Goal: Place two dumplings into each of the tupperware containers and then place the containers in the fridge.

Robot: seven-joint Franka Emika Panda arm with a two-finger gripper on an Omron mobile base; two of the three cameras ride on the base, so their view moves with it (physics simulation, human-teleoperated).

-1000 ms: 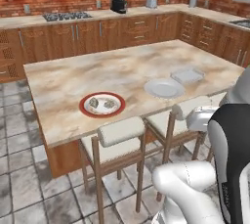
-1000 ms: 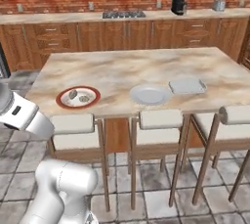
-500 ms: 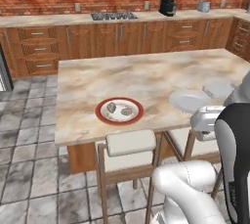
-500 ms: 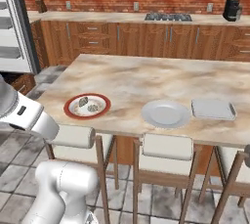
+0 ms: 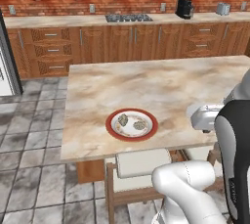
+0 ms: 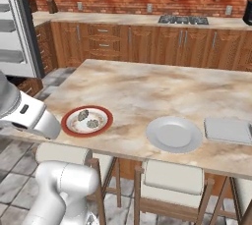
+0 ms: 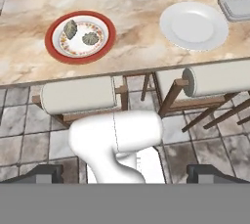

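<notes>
1. We see two small lumpy grey-green dumplings (image 7: 80, 33) lying side by side on the round red-rimmed plate (image 7: 54, 46), near the marble bench's (image 6: 147, 91) front edge.
2. They look light, soft and easily squashed, so we would pinch one gently across its middle.
3. The pale grey rectangular tupperware container (image 6: 229, 129) sits just beyond the round pale grey plate (image 6: 173, 134); it looks stiff, best gripped by a rim.
4. Our hand (image 7: 126, 175) hangs open, empty, above bench height.

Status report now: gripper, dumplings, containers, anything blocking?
Gripper open, empty, above the stools. Two dumplings on red-rimmed plate. Pale container empty beside grey plate. Nothing blocking.
</notes>
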